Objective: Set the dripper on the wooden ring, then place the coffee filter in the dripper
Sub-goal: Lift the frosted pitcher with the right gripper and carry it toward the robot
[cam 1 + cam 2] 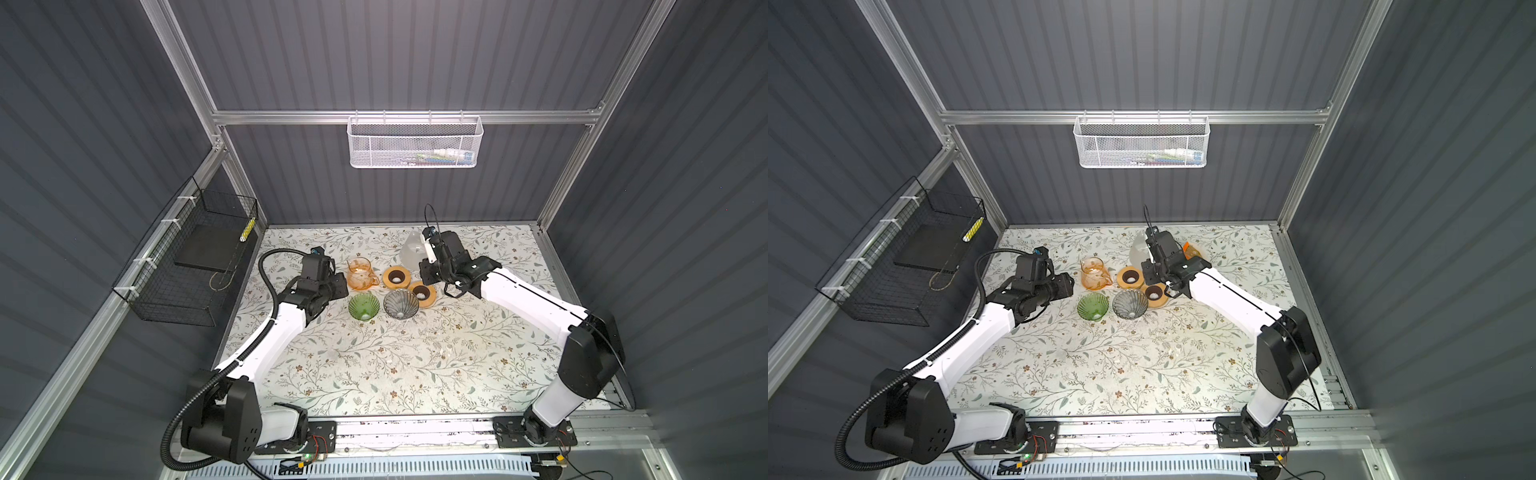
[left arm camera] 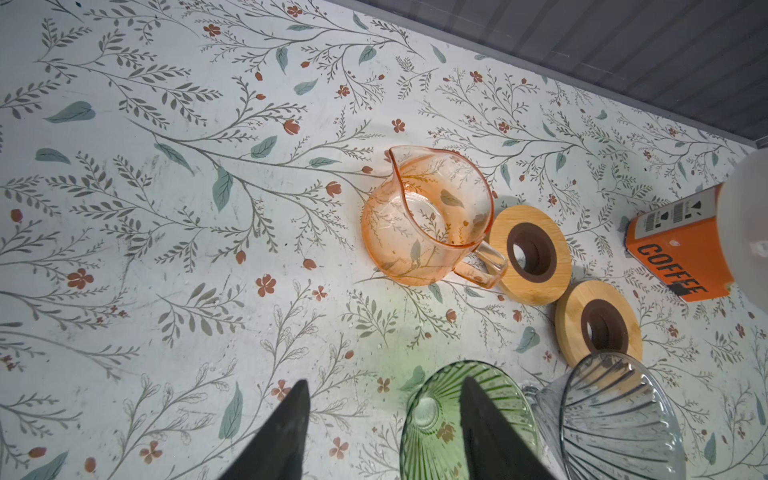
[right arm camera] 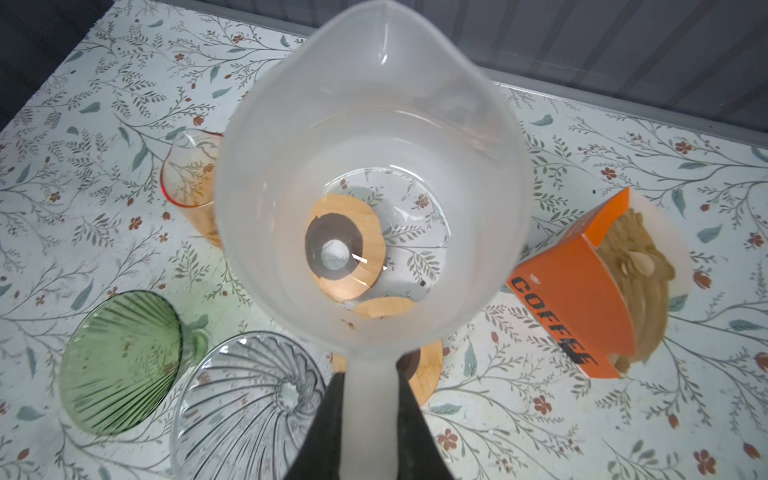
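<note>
In a top view, the coffee filter box (image 1: 1192, 250) is lying just behind the right gripper (image 1: 1152, 253), which is clenching the handle of a frosted pitcher (image 1: 1136, 250). In the left wrist view, the left gripper (image 2: 384, 386) is hanging released beside the green dripper (image 2: 432, 419), well apart from the box. In the right wrist view, the brown filters (image 3: 640, 266) are showing at the box's open end, nearer the occupied right arm.

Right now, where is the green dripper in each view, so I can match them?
In a top view: green dripper, mid-table, in the front row.
In a top view: green dripper, same place.
Left wrist: green dripper close under the camera.
Right wrist: green dripper apart from the white pitcher.
Shared landmark: grey dripper, beside it in every view.
</note>
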Tool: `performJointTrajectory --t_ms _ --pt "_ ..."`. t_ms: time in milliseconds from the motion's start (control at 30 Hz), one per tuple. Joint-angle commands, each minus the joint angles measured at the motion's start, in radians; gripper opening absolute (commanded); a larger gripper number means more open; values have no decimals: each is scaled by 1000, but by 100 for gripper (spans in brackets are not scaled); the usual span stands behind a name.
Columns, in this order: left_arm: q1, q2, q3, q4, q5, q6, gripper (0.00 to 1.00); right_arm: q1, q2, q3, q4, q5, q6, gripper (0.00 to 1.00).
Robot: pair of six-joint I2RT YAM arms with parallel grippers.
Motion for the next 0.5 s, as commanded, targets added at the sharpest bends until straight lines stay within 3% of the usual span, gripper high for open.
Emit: performJointTrajectory --t_ms 0,467 --pt "-7 -9 44 -54 2 16 58 45 -74 -24 4 20 -11 0" --pt "-7 -14 69 -92 -14 32 58 246 -258 -139 -118 12 -20 0"
